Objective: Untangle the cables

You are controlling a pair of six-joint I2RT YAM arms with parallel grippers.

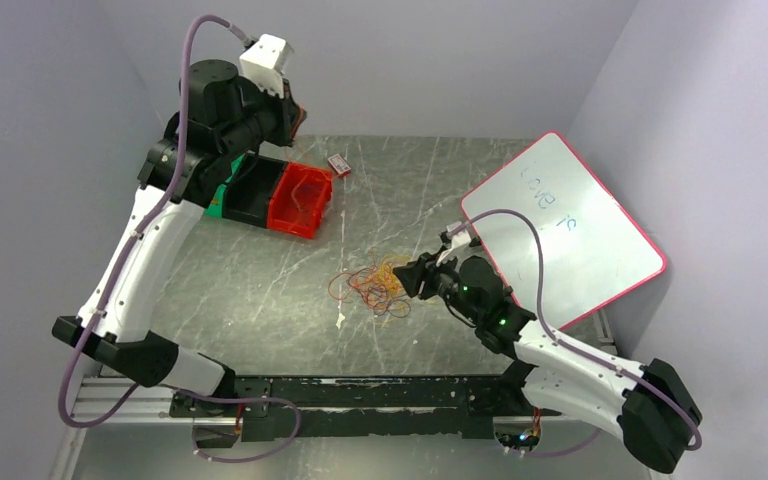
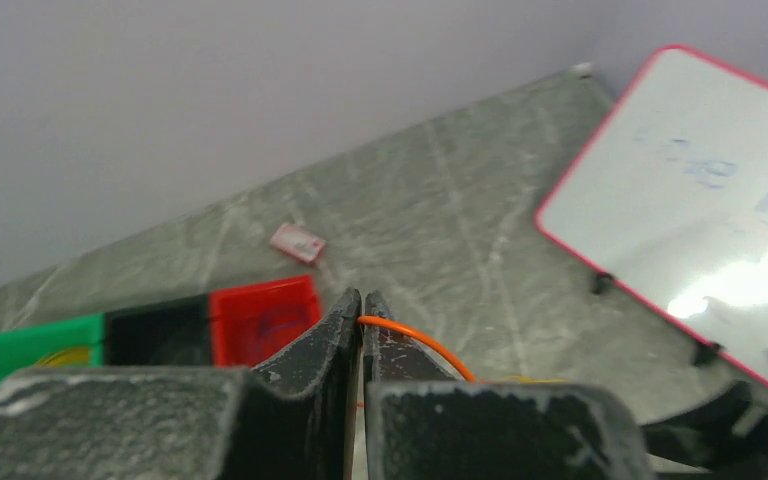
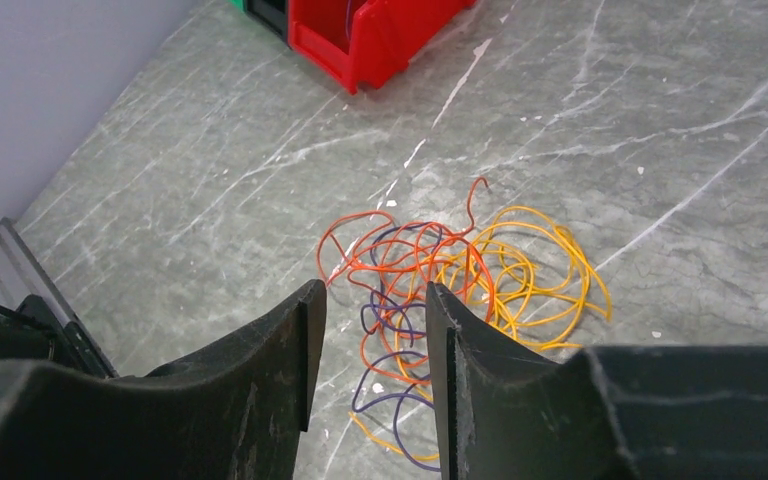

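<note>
Lying near the middle of the table (image 1: 430, 190) in the top view, the cables (image 1: 375, 285) are seen as one loose tangle of thin loops; in the right wrist view orange, yellow, red and purple strands are made out, crossed over one another. The right jaws are held low at the right edge of that tangle; they are parted, the heap is seen through the gap, and nothing is gripped between them. The left jaws are raised at the upper left of the top view, above a row of bins; in the left wrist view they are pressed almost together on a single orange cable (image 2: 415, 342), which is seen curving away to the lower right from the tips. A red bin (image 1: 300, 197), a black bin (image 1: 253, 190) and a green bin (image 1: 222, 197) are set touching side by side; a small pink packet (image 1: 340, 165) lies just beyond them; a pink-framed whiteboard (image 1: 560, 225) is propped tilted at the right of the frame.
</note>
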